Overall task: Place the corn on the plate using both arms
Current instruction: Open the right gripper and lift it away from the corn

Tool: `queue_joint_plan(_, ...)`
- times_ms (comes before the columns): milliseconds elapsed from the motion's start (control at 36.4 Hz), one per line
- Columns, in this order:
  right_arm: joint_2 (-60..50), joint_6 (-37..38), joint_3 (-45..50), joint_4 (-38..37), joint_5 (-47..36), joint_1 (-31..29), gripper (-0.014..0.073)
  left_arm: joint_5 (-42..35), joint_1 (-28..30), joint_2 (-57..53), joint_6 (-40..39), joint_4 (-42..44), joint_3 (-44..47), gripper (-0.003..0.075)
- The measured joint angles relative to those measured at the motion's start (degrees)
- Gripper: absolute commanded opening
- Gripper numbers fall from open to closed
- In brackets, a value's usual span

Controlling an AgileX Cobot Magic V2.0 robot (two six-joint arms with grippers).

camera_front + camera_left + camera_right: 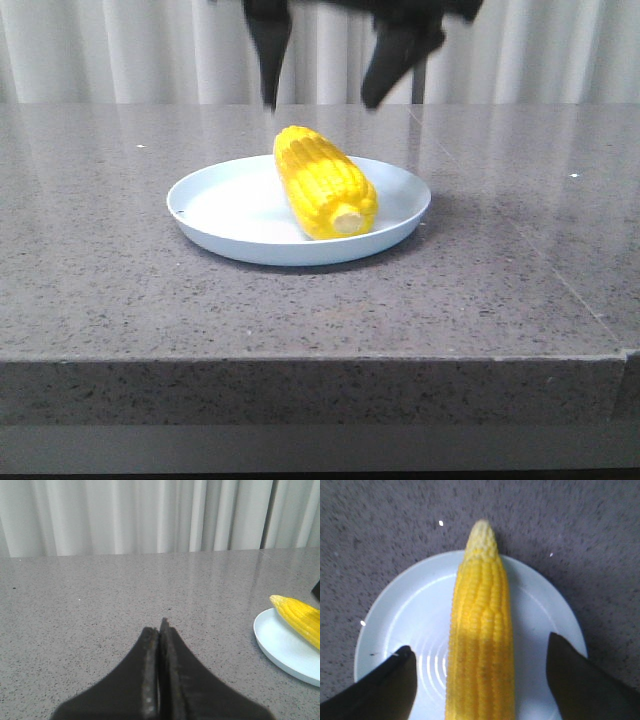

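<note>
bright, even light | soft shadows | right wrist view blurred, perhaps motion | mild glare

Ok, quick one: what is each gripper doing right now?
Left gripper: closed, holding nothing, off to the side of the plate.
Right gripper: open, holding nothing, fingers either side of the corn lying on the plate.

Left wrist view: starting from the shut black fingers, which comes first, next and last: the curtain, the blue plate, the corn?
From the left gripper:
1. Plate, off to the side on the table.
2. Corn, lying on the plate, its tip past the plate's far rim.
3. Curtain, behind the table's far edge.
</note>
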Motion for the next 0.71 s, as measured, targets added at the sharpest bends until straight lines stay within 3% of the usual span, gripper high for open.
queue_joint_plan(110,-0.91,0.00,-4.36,-0.14,3.85,-1.00,0.0091,0.00,0.00,0.00,0.00,0.00,0.00,-0.0020)
queue_joint_plan(302,-1.47,0.00,-6.06,-0.14,8.52,-6.39,-0.0065,0.00,0.00,0.00,0.00,0.00,0.00,-0.0020)
queue_joint_plan(494,-5.48,-4.90,-4.45,0.86,12.49,-15.57,-0.0062,0.00,0.00,0.00,0.00,0.00,0.00,-0.0020)
queue_joint_plan(713,-15.14,-11.39,6.83,6.89,10.13,-27.33,-0.0062,0.00,0.00,0.00,0.00,0.00,0.00,-0.0020)
